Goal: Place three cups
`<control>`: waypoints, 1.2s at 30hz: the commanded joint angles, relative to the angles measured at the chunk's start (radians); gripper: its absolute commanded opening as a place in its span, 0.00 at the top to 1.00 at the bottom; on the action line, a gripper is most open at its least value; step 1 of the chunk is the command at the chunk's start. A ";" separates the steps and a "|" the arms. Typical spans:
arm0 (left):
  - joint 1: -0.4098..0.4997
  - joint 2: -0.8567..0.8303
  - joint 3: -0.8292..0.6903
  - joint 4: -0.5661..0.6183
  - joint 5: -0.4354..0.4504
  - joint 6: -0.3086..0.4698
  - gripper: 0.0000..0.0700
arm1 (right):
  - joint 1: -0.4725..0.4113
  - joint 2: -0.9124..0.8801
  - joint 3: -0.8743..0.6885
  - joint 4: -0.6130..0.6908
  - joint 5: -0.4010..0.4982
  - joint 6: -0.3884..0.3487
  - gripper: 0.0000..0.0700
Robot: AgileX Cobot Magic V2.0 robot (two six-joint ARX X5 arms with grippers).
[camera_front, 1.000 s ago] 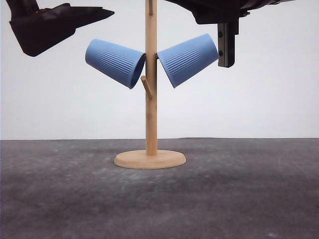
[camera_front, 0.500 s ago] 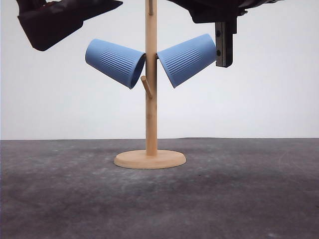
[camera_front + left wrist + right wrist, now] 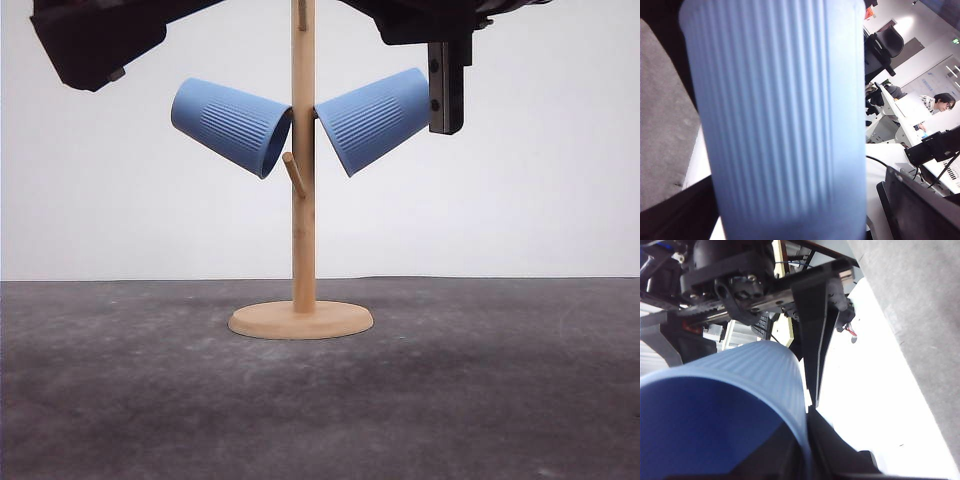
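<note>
Two light-blue ribbed cups hang mouth-down and tilted on a wooden stand (image 3: 303, 240), the left cup (image 3: 230, 125) and the right cup (image 3: 378, 120) on either side of the post. My left gripper (image 3: 150, 25) is high up, to the upper left of the left cup; a third cup, held by my right gripper, looms close in the left wrist view between dark fingers (image 3: 670, 215) spread wide. My right gripper (image 3: 445, 110) hangs closed beside the right cup's base (image 3: 715, 435), one finger (image 3: 446, 90) just touching its outline. Neither hanging cup moves with the arms.
The stand's round base (image 3: 300, 320) rests on the dark grey table (image 3: 320, 410). A short bare peg (image 3: 293, 175) sticks out low on the post. Behind is a plain white wall. The other arm's gripper appears past the held third cup in the right wrist view.
The left arm has shifted slightly and its tip has left the top of the front view. The right gripper's finger shifted slightly left and up. Both hanging cups stayed still.
</note>
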 commanded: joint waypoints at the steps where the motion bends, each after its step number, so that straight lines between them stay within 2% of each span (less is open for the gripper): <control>1: -0.010 0.012 0.016 0.009 0.008 0.000 0.22 | 0.005 0.003 0.011 -0.001 -0.002 -0.003 1.00; 3: -0.010 0.012 0.016 0.009 0.008 0.001 0.33 | 0.004 0.003 0.011 -0.009 0.000 -0.010 1.00; 5: -0.010 0.012 0.016 0.008 0.009 0.000 0.39 | 0.004 0.003 0.011 -0.015 0.000 -0.013 1.00; 16: -0.010 0.012 0.016 0.007 0.009 0.000 0.39 | 0.004 0.003 0.011 -0.016 0.029 -0.025 0.98; 18: -0.009 0.012 0.016 0.007 0.008 0.000 0.39 | 0.004 0.003 0.011 -0.016 0.029 -0.031 0.94; 21: -0.009 0.012 0.016 0.007 0.008 0.000 0.39 | -0.001 0.003 0.011 -0.016 0.029 -0.033 0.77; 26: -0.009 0.012 0.016 0.007 0.008 -0.001 0.39 | -0.016 0.003 0.011 -0.015 0.029 -0.039 0.74; 31: -0.009 0.012 0.016 0.007 -0.005 -0.015 0.39 | -0.057 0.002 0.011 -0.016 0.028 -0.042 0.69; 36: -0.008 0.012 0.016 0.007 -0.032 -0.032 0.39 | -0.148 -0.020 0.011 -0.016 0.016 -0.056 0.69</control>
